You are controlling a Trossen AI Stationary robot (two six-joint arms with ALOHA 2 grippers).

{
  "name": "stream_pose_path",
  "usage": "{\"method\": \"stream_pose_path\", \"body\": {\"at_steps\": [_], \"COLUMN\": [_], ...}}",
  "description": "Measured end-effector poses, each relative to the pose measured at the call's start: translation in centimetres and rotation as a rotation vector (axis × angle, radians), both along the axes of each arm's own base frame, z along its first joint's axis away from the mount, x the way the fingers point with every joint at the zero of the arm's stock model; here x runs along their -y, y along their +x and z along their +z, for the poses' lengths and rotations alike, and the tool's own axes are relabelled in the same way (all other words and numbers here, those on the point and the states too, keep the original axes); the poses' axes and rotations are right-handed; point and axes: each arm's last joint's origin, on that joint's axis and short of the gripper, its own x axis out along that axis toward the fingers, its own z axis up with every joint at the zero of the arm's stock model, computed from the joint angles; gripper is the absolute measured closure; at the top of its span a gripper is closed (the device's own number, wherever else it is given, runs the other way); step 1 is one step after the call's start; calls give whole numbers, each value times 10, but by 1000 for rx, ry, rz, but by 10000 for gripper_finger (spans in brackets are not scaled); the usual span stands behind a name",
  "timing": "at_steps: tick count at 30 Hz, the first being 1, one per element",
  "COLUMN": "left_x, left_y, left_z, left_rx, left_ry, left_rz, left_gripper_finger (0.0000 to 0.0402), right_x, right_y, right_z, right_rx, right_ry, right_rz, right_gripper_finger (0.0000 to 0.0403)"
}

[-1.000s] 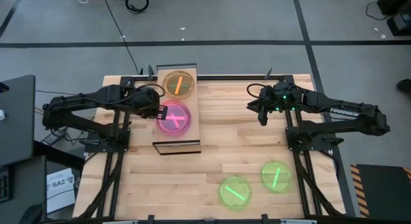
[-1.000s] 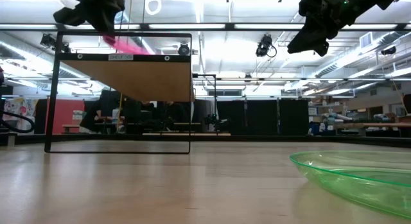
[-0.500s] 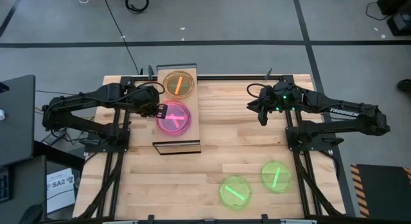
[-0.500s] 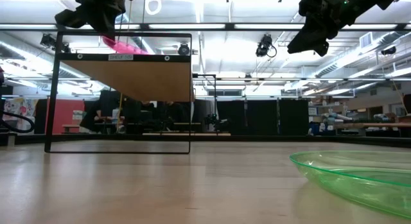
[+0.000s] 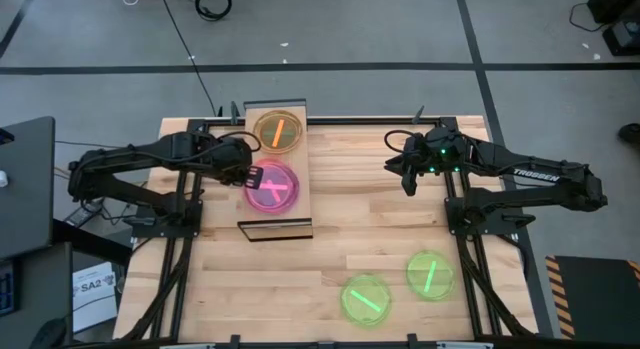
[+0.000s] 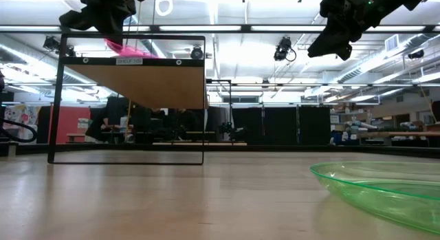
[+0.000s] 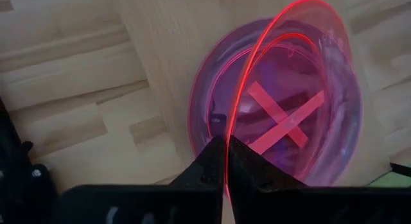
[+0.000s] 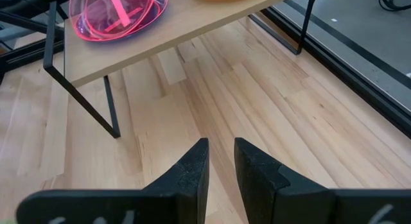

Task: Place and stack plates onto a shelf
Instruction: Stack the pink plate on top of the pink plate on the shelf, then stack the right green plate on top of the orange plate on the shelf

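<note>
High view: the left tool [image 5: 250, 176] sits at the left edge of the shelf [image 5: 277, 222], pinching the rim of a pink plate [image 5: 274, 187] that it holds tilted over another pink plate lying flat on the shelf's middle. Since a second ago the held plate has shifted slightly toward the shelf's right edge and now sits more squarely over the one beneath; the left wrist view shows its rim clamped between the fingers [image 7: 209, 161]. That suggests the stacking is close to release. An orange plate [image 5: 278, 130] rests at the shelf's far end. Two green plates [image 5: 367, 299] wait near the bench's front edge. The right tool [image 5: 406, 175] hovers over the bench's right half, its fingers narrowly parted, holding nothing
</note>
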Motion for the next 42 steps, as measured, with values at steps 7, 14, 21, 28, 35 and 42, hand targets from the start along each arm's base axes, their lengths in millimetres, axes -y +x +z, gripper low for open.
{"method": "stream_pose_path", "body": {"at_steps": [7,14,21,28,35,42], "left_x": [0,-1,-1,-1,-1,-1], "left_y": [3,4,5,5,5,5], "left_z": [-3,-4,-4,-4,-4,-3], "left_rx": [-20,-27,-28,-33,-40,-40], "left_ry": [8,9,9,23,50,51], "left_rz": [-27,-30,-29,-45,-55,-54], "left_gripper_finger": [347,295,258,250,250,250], "right_x": [0,0,1,3,2,2], "right_y": [0,0,4,11,13,14], "right_z": [0,0,-4,-10,-12,-12], "right_rx": [-1,-2,-25,-61,-62,-65], "right_ry": [0,1,8,23,52,55], "right_rz": [0,0,0,6,47,50], "right_gripper_finger": [322,322,322,322,322,322]}}
